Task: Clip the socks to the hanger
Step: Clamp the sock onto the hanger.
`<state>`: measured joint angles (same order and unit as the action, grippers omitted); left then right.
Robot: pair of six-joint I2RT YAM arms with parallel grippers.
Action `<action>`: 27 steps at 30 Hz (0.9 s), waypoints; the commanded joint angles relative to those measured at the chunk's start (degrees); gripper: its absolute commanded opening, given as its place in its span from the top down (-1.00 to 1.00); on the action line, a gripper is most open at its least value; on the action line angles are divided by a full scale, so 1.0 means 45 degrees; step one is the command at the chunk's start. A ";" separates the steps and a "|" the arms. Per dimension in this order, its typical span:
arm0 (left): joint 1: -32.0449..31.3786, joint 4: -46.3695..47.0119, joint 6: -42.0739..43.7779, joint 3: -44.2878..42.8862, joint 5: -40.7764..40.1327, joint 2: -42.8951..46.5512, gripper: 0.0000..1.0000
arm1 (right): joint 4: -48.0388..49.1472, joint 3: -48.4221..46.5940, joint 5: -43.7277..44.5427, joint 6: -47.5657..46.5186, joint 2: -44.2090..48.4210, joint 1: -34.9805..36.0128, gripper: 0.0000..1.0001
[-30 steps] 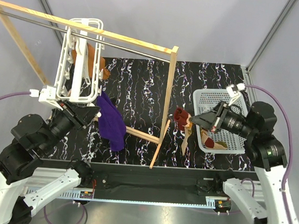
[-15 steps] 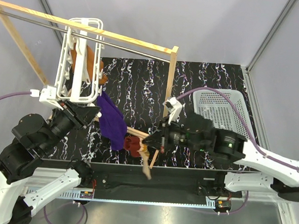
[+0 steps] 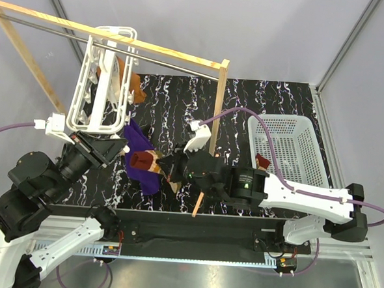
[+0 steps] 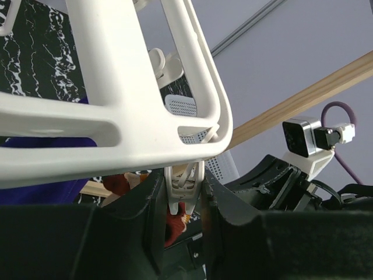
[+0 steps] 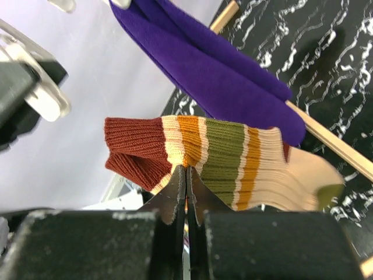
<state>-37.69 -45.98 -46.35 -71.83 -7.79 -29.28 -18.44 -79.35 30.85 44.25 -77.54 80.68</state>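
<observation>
While the wooden rack [image 3: 178, 52] carries the white hanger [image 3: 104, 103] on its rod, the hanger's near corner sits at the left gripper [image 4: 183, 193], whose jaws are pinched narrow on one dangling clip peg [image 4: 184, 179]. The purple cloth [image 5: 221, 81] hangs just beside it. The right gripper [image 5: 186, 175] is clamped tight on the striped socks [image 5: 215, 154], held in the air near that peg. The knit cuff could snag the purple cloth or miss the peg's mouth, because the hanger can swing.

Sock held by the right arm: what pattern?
Sock: maroon, cream, orange, green stripes; clearest in right wrist view.
</observation>
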 commanded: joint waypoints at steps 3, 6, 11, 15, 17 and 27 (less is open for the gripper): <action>-0.0022 0.0372 -0.0424 0.0025 0.0482 0.0021 1.00 | 0.1382 -0.1096 0.1094 -0.0322 -0.0386 0.0136 1.00; -0.0023 0.0626 -0.0345 0.0337 0.0365 0.0332 1.00 | 0.1459 -0.1078 0.1035 -0.0126 -0.0386 0.0156 1.00; -0.0023 0.0920 -0.0111 0.0728 0.0384 0.0530 1.00 | 0.1460 -0.0726 0.1093 0.0030 0.0041 0.0136 1.00; -0.0022 0.0939 -0.0013 0.0631 0.0364 0.0452 1.00 | 0.1655 -0.0569 0.0976 0.0010 0.0336 0.0136 1.00; -0.0042 0.0940 -0.0013 0.0611 0.0345 0.0432 1.00 | 0.1500 -0.0666 0.0898 -0.0048 0.0258 0.0117 1.00; -0.0042 0.0842 -0.0013 0.0514 -0.0085 0.0471 1.00 | 0.1499 -0.0569 0.0547 0.0050 0.0238 0.0136 1.00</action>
<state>-37.69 -43.33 -47.03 -68.77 -7.77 -27.44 -14.39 -81.36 32.91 43.81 -78.06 80.73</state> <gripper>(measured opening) 0.280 0.009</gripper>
